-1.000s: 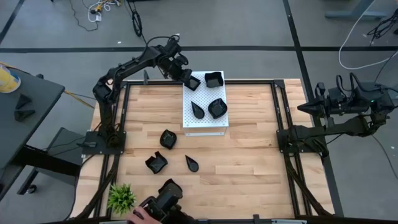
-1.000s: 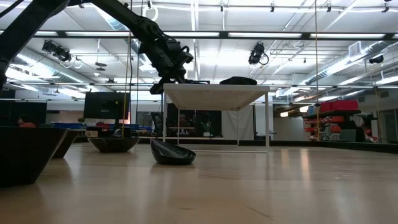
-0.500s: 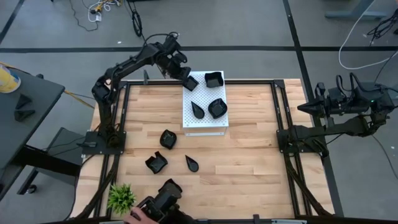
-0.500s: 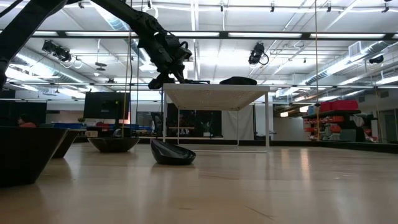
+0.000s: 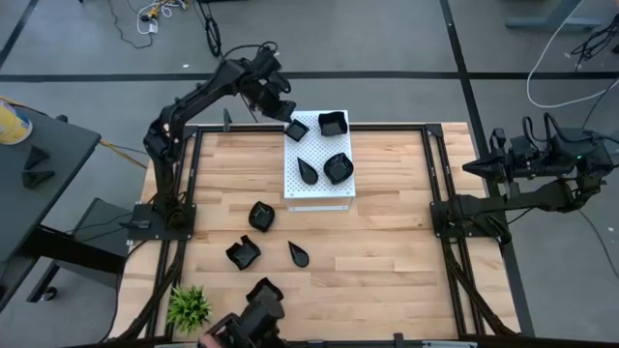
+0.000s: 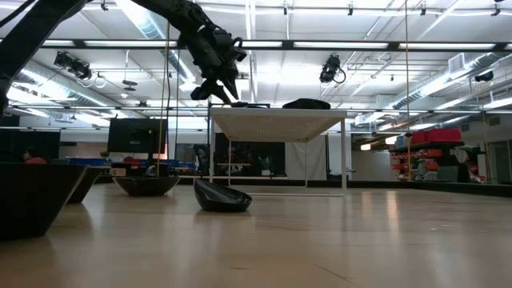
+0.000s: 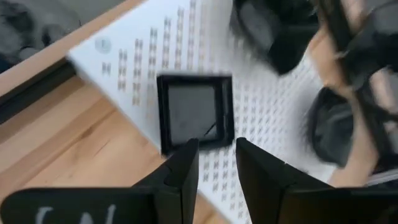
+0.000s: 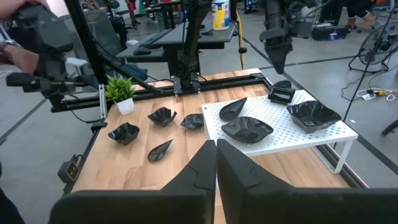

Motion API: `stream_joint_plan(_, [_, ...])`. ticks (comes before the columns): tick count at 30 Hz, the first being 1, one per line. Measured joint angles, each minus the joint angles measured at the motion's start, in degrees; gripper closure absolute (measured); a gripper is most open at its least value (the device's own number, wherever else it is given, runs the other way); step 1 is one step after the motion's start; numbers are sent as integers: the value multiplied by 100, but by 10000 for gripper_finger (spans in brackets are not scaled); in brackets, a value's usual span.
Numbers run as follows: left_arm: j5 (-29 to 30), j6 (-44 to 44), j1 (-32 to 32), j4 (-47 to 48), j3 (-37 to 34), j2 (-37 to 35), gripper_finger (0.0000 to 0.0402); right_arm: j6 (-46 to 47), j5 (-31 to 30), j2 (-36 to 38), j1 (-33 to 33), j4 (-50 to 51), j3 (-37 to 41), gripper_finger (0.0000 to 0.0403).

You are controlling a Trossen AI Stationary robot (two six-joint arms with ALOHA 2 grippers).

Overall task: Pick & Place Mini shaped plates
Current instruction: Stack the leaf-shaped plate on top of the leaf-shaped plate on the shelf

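A small square black plate point(image 7: 194, 112) lies flat on the far left corner of the white perforated board point(image 5: 319, 193); it also shows in the high view point(image 5: 297, 129). My left gripper point(image 7: 216, 146) hangs open just above and beyond that corner point(image 5: 285, 108), fingers slanting down, nothing between them. Three more black plates point(image 5: 338, 168) rest on the board. Several others point(image 5: 261, 216) sit on the wooden table near the board's near left side. My right gripper point(image 8: 216, 149) waits shut, folded back at the table's right edge point(image 5: 471, 167).
The board stands raised on thin legs point(image 6: 346, 152) over the table's far middle. A small green plant point(image 5: 189, 307) stands at the near left corner. A person's hand with a black device point(image 5: 247, 329) reaches in at the near edge. The table's right half is bare wood point(image 5: 387, 251).
My left gripper has risen a little, almost straight up from the square plate. The plate has stayed lying on the board's far left corner.
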State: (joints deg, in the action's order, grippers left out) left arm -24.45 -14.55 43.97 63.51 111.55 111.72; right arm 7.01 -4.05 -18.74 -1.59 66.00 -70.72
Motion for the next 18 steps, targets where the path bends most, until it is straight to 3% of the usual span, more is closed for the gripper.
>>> stream_joint_plan(7, [1311, 656, -609, 1546, 582, -7, 289, 0, 0, 0, 0, -2, 0, 384])
stream_joint_plan(18, [1392, 641, -1082, 1966, 1223, -18, 289, 0, 1, 0, 0, -1, 0, 384])
